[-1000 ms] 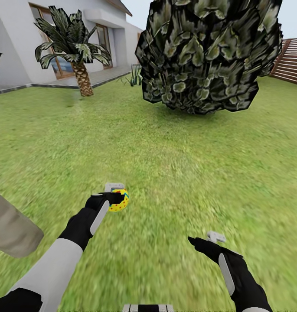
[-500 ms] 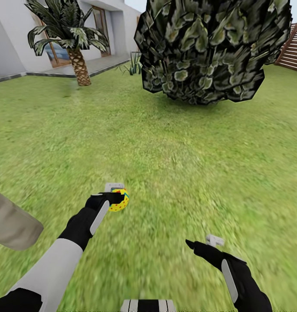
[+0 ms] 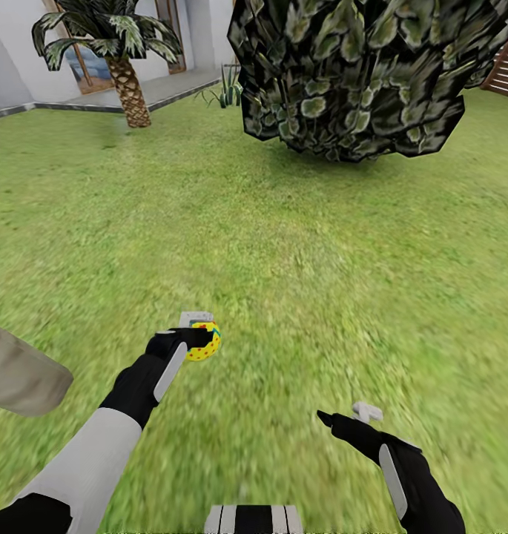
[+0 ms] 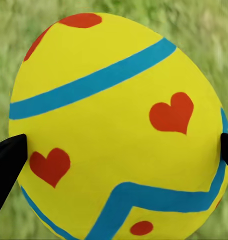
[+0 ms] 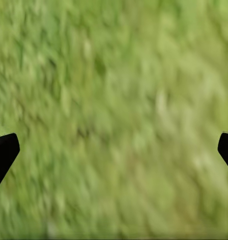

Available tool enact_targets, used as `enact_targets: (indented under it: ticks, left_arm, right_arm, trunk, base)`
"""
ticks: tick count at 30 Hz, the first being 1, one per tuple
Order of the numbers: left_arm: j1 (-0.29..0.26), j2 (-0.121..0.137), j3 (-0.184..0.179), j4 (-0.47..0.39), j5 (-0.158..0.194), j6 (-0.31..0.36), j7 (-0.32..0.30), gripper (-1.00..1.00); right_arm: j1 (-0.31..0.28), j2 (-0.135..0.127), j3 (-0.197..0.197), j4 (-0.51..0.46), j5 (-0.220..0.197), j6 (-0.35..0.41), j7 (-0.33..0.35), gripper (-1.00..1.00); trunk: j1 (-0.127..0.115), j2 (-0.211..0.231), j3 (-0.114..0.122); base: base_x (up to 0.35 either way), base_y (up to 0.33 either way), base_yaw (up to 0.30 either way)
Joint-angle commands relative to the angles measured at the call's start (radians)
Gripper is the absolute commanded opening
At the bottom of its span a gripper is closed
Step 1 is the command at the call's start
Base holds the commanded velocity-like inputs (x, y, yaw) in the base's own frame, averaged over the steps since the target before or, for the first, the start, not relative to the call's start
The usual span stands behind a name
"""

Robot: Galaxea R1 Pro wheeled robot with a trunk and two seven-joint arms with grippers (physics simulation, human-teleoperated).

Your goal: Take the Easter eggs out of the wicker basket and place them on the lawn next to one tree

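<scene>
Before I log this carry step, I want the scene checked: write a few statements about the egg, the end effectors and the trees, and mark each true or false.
1. The left end effector grips a yellow egg. True.
2. The right end effector holds an egg too. False: it is empty, open over the lawn.
3. The egg carries red hearts and blue stripes. True.
4. The palm stands right of the leafy tree. False: it stands to its left.

left gripper [image 3: 196, 331] jaws clamped, right gripper [image 3: 350, 415] jaws apart
</scene>
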State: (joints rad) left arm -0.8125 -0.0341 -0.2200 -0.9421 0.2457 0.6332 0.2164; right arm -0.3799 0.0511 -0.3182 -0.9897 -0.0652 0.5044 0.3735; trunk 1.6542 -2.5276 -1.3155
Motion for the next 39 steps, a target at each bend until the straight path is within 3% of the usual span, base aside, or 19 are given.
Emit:
enact_targets:
  ticks: [1, 39]
  left_arm:
    - [-0.001, 0.0, -0.002, -0.001, 0.01, 0.003, 0.009, -1.0]
    - [-0.001, 0.001, -0.002, -0.002, 0.01, 0.002, 0.009, -1.0]
  right_arm:
    - [-0.001, 0.001, -0.004, -0.001, -0.007, 0.008, 0.002, 1.0]
    - [-0.001, 0.001, -0.004, 0.0, -0.007, 0.008, 0.004, 1.0]
  trunk:
    - [0.0, -0.001, -0.005]
    - [0.017, -0.009, -0.152]
  base:
    - [0.0, 0.0, 0.0]
    - [0.0, 0.0, 0.0]
